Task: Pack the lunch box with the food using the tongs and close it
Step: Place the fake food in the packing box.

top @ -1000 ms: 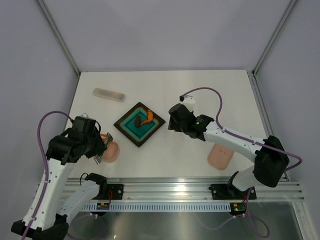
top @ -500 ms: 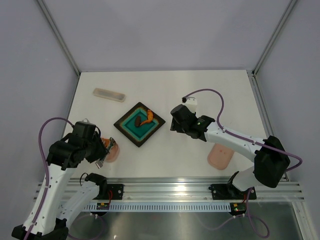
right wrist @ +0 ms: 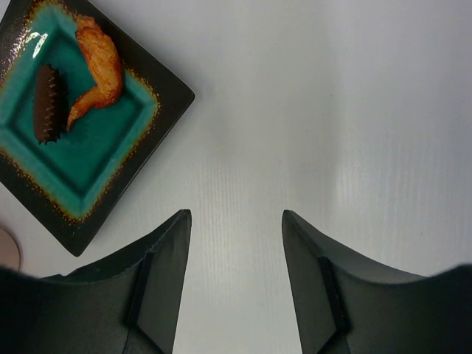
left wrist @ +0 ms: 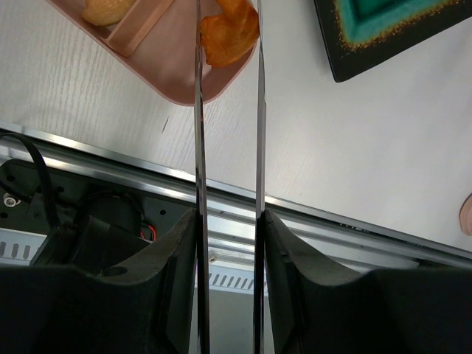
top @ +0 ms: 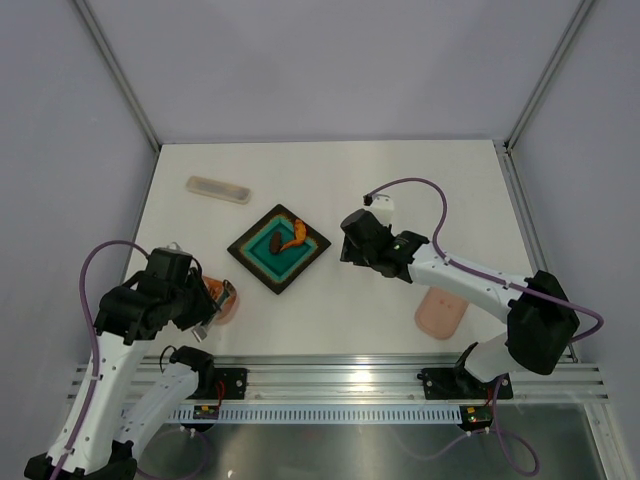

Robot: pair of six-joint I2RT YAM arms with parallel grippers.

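Where the worktop nears its front-left edge, the L pincer is clamped on the tongs, whose arms flank an orange fried piece at the lunch box. Mid-worktop, the tray holds chicken wing & brown lump. R pincer hangs wide apart, holding nothing; lid lies far right.

The tongs are running forward from the left gripper, their arms flanking a food piece over the lunch box ahead-left, while the tray is lying ahead-left of the right gripper, carrying a second piece with a third piece at its left.
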